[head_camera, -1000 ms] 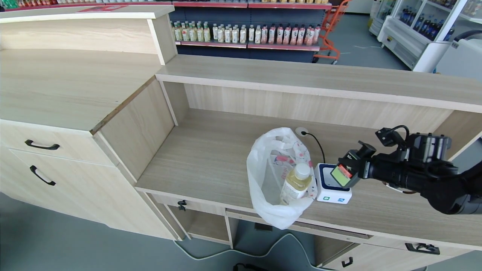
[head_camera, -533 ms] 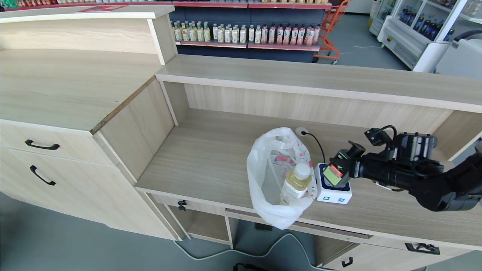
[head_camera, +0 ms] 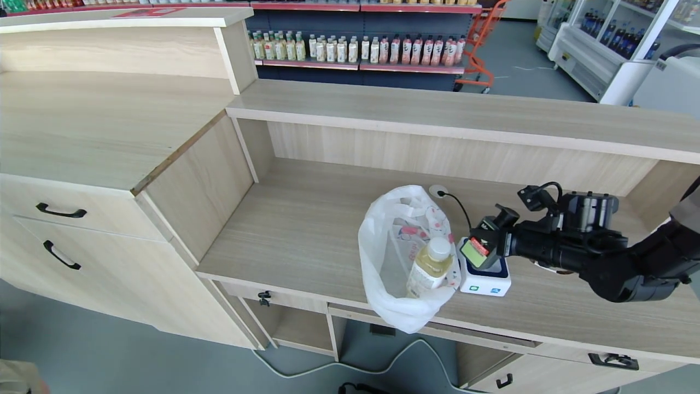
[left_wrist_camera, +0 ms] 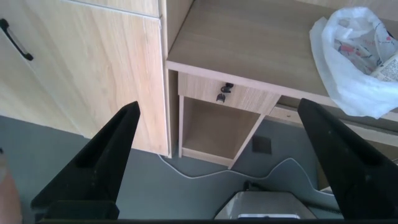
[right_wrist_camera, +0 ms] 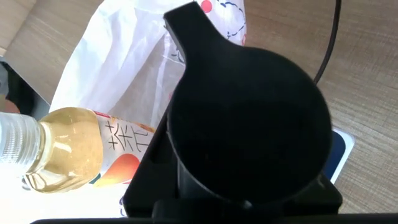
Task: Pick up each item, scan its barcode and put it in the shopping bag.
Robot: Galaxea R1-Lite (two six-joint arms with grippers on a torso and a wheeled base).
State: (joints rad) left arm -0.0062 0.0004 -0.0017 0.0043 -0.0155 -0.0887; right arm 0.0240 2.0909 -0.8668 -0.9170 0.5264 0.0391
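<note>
the right end effector (head_camera: 482,247) grips a small green-and-red item (head_camera: 473,257); directly beneath it sits the scanner (head_camera: 488,283), just beside it the shopping bag (head_camera: 383,251) holding a bottle (head_camera: 430,266). the left end effector (left_wrist_camera: 217,155) hangs open.

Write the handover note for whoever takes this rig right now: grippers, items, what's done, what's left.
Right gripper: shut on a small green-and-red item, held just above the white scanner.
Left gripper: open, holding nothing, off the counter's front edge, above the floor.
Shopping bag: open on the counter beside the scanner, with a bottle inside.
Done: bottle bagged.
Left: whether the held item has scanned cannot be told; scan it if needed, then put it in the bag.
</note>
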